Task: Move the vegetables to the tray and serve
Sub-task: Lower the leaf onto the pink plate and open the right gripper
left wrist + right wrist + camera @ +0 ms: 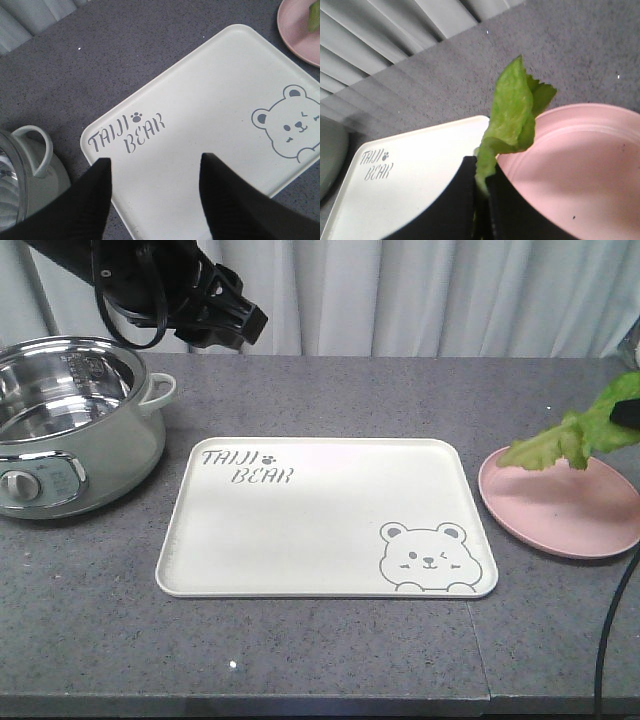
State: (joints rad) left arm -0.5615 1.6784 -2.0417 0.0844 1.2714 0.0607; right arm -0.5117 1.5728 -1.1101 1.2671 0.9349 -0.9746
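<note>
At right, over the tray-side edge of the pink plate (pixel 560 515): lettuce leaf (pixel 585 425), one, ruffled, bright green, hanging in the air with its free tip drooping toward the tray.

Holder: right gripper (pixel 479 175), fingers drawn narrow and pinching the leaf at its lower end. The exact pinch point is hidden between the black fingers; it is probably the paler rib end.

Handling, as judged: very light, limp, easily torn or bruised. The thin blade folds on itself, so the firmer rib is the sensible place to grip. A loose pinch may let it slip out.

Centre of countertop (pixel 100 640): tray (pixel 320 550), cream-white, bear print and lettering, nothing on it, just beside the plate but not touching.

Raised near the tray's lettered corner: left gripper (pixel 155 165), fingers spread wide, holding nothing.

Far left: steel electric pot (pixel 70 430), lid off, apart from the tray.

Status: leaf not yet on tray.
</note>
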